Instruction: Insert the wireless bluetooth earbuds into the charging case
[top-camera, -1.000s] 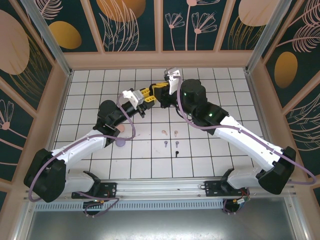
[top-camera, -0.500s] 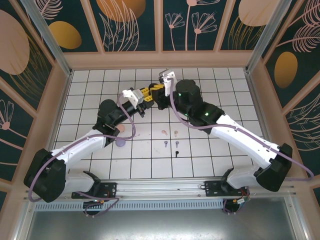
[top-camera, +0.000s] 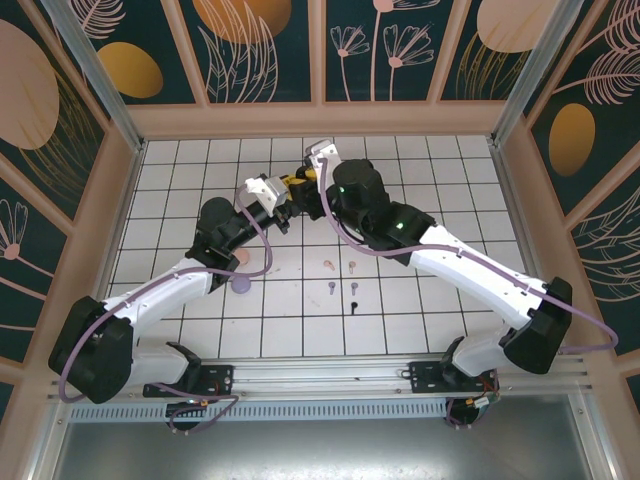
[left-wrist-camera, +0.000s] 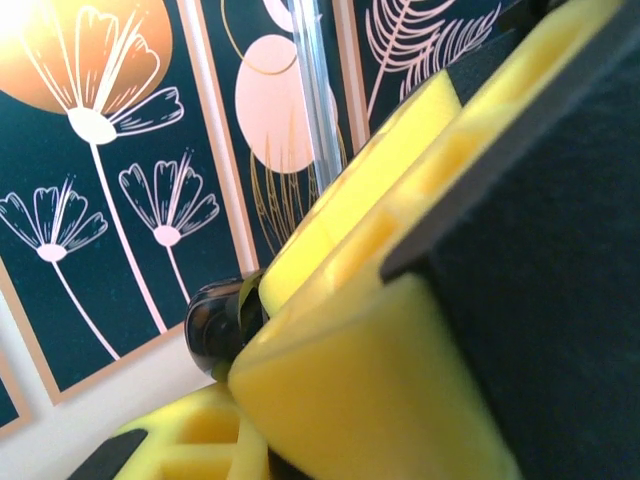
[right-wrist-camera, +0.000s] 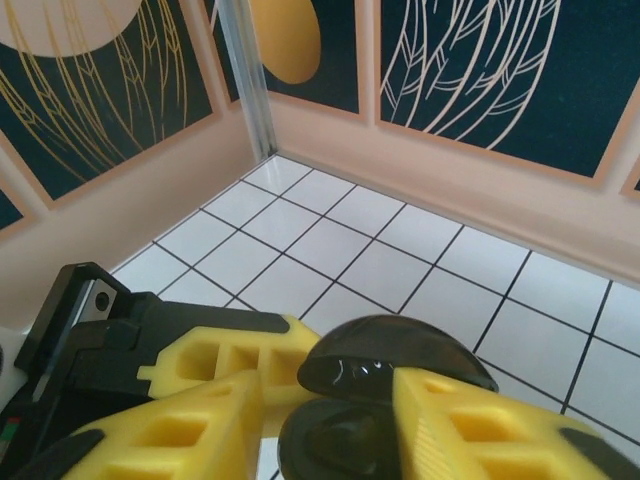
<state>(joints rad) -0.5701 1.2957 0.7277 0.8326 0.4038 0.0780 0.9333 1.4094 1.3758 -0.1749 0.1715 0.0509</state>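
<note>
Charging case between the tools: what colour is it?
The case is glossy black; the right wrist view shows it best.

The top camera looked steeply down from above and behind the arm bases over the tiled floor (top-camera: 180, 180). The left wrist camera sat hard against the left fingers (left-wrist-camera: 350, 400), facing the patterned wall (left-wrist-camera: 100, 200). The right wrist camera looked out past the right fingers (right-wrist-camera: 460, 430). Both wrist views shared the charging case (right-wrist-camera: 390, 362) at the fingertips.
</note>
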